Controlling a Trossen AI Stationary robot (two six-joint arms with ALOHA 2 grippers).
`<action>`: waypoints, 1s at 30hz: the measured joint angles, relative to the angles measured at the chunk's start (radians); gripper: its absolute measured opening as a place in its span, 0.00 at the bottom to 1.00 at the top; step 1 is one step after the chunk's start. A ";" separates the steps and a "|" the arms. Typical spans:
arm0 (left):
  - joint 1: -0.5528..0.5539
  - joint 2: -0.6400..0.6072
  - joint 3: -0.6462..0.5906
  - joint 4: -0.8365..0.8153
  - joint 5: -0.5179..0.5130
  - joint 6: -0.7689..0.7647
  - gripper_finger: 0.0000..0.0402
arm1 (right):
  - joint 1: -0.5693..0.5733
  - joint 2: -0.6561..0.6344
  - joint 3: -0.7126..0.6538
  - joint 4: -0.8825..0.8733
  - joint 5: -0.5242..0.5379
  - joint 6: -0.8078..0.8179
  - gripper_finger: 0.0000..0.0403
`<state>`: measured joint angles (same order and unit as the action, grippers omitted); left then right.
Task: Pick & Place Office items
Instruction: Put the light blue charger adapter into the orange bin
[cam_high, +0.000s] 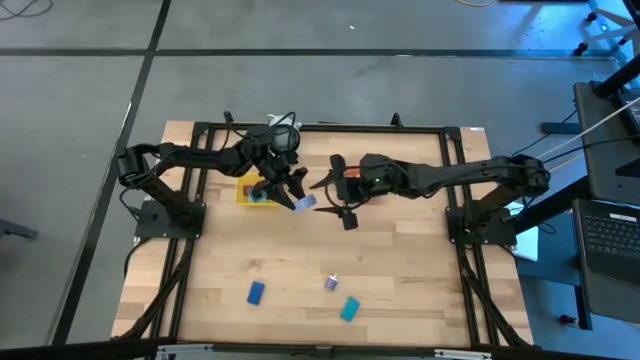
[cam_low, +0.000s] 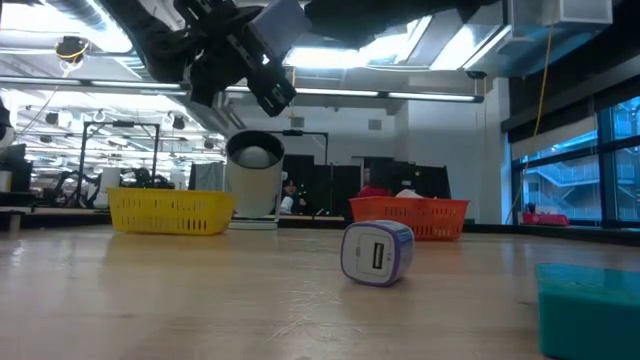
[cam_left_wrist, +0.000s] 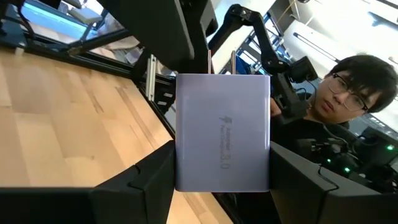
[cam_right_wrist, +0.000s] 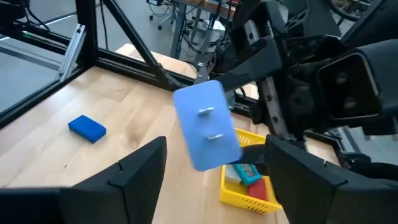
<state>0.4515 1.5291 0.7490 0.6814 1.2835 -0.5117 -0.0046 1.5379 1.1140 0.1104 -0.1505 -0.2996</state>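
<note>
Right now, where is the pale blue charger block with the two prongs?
The charger block is off the table, gripped by the left gripper. In the high view it hangs just right of the yellow tray, with the open right gripper close beside it.

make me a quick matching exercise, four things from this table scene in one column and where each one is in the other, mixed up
Things:
1. flat lavender charger block
2. yellow tray
3. red tray
4. small cube charger

Places:
A. lying alone on the bare wood near the front of the table
B. under the left arm, with small items inside
C. clamped in the left end effector, up off the table
D. under the right arm's wrist, near the table's middle

Pairs: 1-C, 2-B, 3-D, 4-A
</note>
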 joint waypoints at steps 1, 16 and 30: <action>0.000 0.000 0.000 -0.001 0.002 0.000 0.53 | 0.002 0.010 0.009 0.000 -0.005 0.000 0.67; -0.022 0.000 0.000 -0.001 0.051 -0.030 0.53 | 0.007 0.098 0.073 -0.006 -0.097 -0.037 0.53; -0.044 0.000 0.000 0.001 0.060 -0.043 0.53 | 0.004 0.098 0.072 0.026 -0.124 -0.026 0.43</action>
<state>0.4076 1.5288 0.7494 0.6827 1.3439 -0.5549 -0.0010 1.6360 1.1858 0.1363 -0.2745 -0.3252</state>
